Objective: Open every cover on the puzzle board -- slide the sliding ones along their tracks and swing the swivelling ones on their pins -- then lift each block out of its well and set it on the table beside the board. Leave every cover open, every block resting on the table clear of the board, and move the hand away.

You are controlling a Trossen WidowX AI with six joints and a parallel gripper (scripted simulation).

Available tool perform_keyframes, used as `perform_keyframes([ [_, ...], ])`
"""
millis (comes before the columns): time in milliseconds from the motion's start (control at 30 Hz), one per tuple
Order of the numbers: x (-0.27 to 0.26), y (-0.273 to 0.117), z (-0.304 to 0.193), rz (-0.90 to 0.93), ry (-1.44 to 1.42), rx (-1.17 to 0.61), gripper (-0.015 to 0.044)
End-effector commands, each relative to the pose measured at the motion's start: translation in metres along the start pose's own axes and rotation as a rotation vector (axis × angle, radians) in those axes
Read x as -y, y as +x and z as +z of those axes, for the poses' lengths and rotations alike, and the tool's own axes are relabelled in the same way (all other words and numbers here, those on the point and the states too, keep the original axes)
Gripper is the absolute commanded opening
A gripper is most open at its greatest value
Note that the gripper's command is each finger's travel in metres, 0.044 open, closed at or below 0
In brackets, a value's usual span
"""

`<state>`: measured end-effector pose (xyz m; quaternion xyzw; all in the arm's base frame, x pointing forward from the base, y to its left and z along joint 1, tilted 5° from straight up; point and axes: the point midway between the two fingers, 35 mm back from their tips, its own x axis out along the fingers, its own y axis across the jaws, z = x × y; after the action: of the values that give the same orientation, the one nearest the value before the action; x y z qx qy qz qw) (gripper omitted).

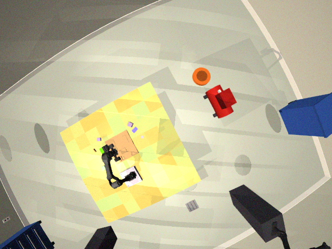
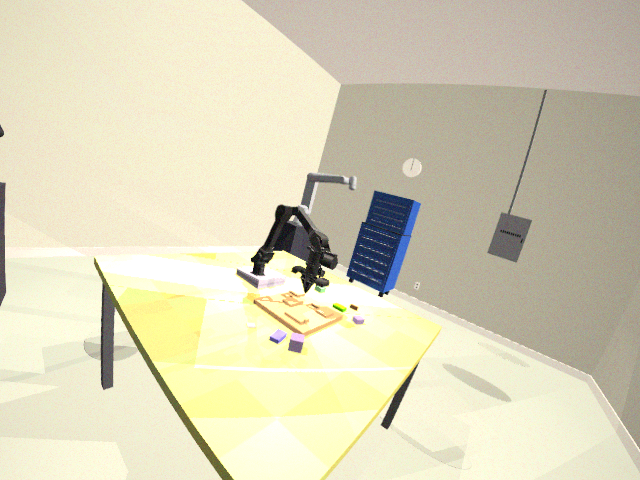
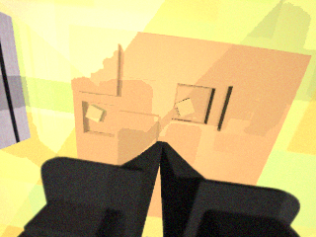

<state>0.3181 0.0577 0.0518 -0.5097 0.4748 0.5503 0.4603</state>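
The black arm (image 1: 107,166) (image 2: 279,227) rises from its pale base (image 1: 139,180) (image 2: 247,277), bends at a high elbow, then slopes down to the wrist (image 1: 110,153) (image 2: 319,245). In the top view the elbow (image 1: 115,183) (image 2: 285,209) leans toward the desk's lower-left edge. The gripper (image 2: 307,290) (image 3: 161,145) points downward, its fingertips together with nothing between them.
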Motion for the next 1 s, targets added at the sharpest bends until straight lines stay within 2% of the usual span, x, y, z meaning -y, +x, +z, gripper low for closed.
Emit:
perform_keyframes([
  [0, 0.000, 0.001, -0.001, 0.001, -0.004, -0.003, 0.0000],
  [967, 0.001, 0.030, -0.001, 0.001, -0.004, -0.003, 0.0000],
])
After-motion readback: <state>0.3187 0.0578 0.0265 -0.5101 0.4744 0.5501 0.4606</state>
